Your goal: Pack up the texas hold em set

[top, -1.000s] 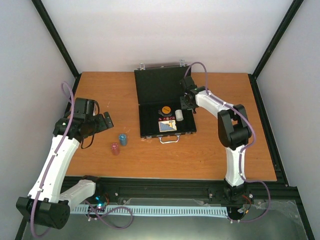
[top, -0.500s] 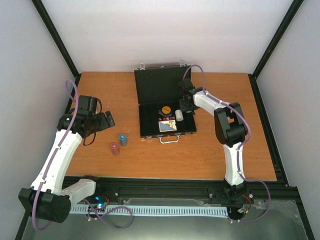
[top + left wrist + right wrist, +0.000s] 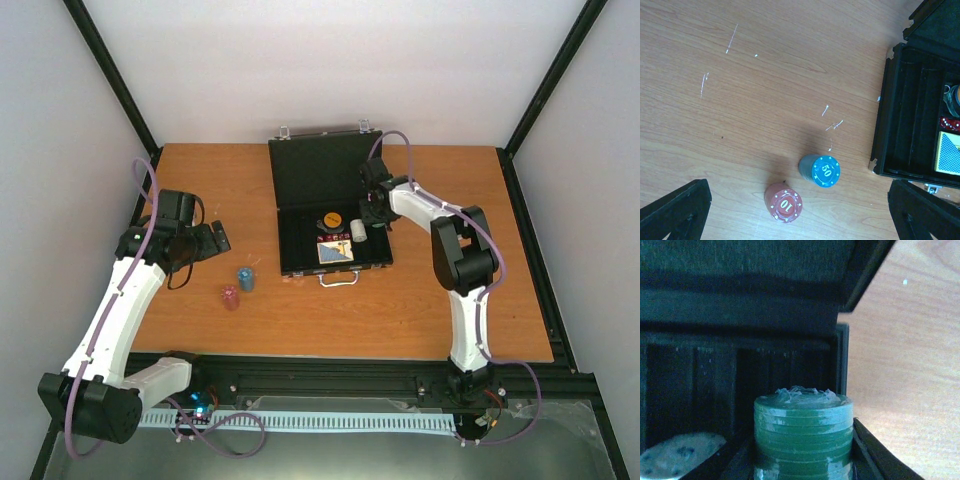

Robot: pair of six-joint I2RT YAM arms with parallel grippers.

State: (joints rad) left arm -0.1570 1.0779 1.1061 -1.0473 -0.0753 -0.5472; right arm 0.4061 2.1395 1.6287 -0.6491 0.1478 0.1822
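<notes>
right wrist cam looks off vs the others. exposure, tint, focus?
Right wrist view: dim, teal cast, black hinged case interior nearly lost, stack of green round plastic chips soft up close. Left wrist view: sharp, well lit, blue chip stack and red chip stack throw soft shadows. Top external view: fine, glare on metal floor.
</notes>
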